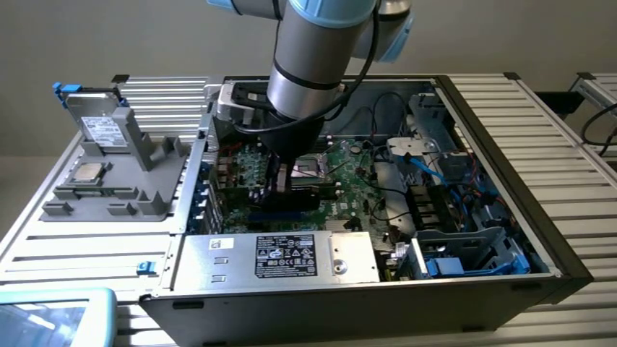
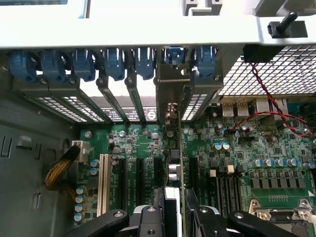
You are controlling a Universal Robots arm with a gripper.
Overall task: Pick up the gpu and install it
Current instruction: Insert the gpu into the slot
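Standing on edge, the gpu (image 2: 173,173) is clamped in the claw (image 2: 176,218) over the motherboard (image 2: 133,143). Its long axis is aligned with the expansion slots (image 2: 139,178), with its silver bracket (image 2: 170,81) set toward the rear slot openings (image 2: 118,106).

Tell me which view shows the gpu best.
The wrist view: the gpu stands edge-on over the motherboard, its silver bracket at the rear slots, gripper clamped on it. In the exterior view the arm covers most of it.

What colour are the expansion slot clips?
The slot clips are blue; clearest in the wrist view.
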